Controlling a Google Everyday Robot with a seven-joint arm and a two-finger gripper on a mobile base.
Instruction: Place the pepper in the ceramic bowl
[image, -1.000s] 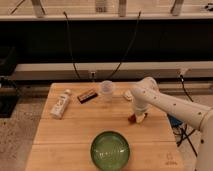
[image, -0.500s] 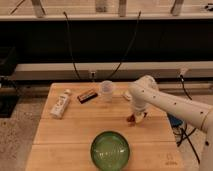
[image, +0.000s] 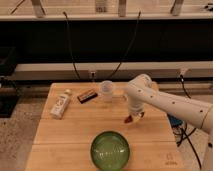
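The small reddish pepper (image: 129, 120) hangs at the tip of my gripper (image: 133, 116), which is shut on it just above the wooden table (image: 55, 135), right of centre. The white arm reaches in from the right and bends down over that spot. The ceramic bowl (image: 110, 149), wide, green and glossy, sits near the table's front edge, below and to the left of the gripper, with nothing visible inside it.
A clear plastic cup (image: 106, 90) stands at the back of the table, just left of the arm's elbow. A flat dark brown bar (image: 87, 95) lies left of the cup, and a white bottle (image: 60, 104) lies on its side further left.
The arm has shifted slightly to the left with the pepper in the gripper. The bowl, cup, bar and bottle have stayed put.
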